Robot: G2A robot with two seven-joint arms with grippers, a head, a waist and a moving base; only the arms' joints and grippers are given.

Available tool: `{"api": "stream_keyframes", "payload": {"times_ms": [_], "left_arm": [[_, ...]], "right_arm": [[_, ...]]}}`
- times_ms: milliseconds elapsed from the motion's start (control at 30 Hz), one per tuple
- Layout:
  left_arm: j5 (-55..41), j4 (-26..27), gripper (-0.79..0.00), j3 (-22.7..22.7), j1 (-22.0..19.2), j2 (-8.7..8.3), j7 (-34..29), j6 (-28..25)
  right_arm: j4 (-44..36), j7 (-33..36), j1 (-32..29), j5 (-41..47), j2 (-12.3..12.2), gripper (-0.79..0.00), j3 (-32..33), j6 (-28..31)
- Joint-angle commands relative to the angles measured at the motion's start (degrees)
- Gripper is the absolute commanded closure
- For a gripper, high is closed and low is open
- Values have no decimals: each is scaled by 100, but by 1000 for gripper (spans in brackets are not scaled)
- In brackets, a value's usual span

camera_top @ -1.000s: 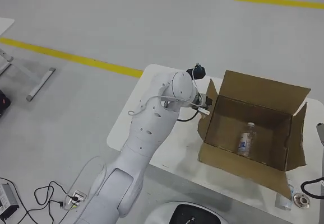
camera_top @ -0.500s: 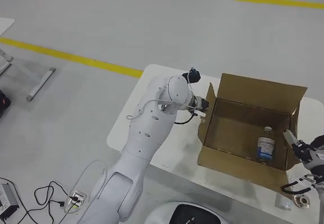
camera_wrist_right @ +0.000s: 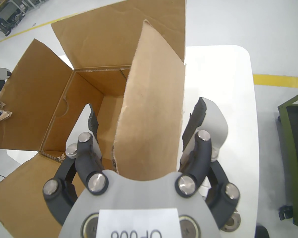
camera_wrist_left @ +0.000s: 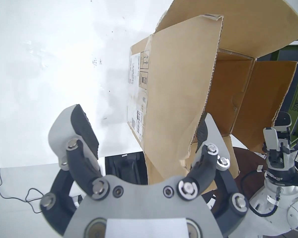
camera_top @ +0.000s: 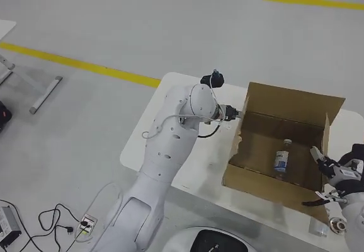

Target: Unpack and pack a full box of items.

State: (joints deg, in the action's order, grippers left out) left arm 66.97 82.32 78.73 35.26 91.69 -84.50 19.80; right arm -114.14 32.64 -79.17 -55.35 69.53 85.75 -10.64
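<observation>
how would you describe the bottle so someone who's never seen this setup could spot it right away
On the white table stands an open cardboard box with its flaps raised. On the box's floor lies a small clear bottle with a pale label, its cap pointing away from the robot. It is the only loose item inside the box.

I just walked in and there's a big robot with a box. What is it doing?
The robot has both arms at an open cardboard box on a white table. Its left pincer is open around the upright side flap on one side. Its right pincer is open around the opposite flap. Neither one is squeezed shut. One plastic bottle is inside the box, down on its floor.
</observation>
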Motion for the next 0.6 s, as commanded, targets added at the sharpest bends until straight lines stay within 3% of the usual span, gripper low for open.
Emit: {"api": "stream_keyframes", "payload": {"times_ms": [0, 567], "left_arm": [[29, 5, -785, -6, -18, 28, -19, -19], [-71, -455, -785, -331, -172, 320, -350, -350]], "right_arm": [[-14, -7, -64, 155, 6, 0, 67, -86], [-375, -165, -387, 1287, 24, 0, 705, -260]]}}
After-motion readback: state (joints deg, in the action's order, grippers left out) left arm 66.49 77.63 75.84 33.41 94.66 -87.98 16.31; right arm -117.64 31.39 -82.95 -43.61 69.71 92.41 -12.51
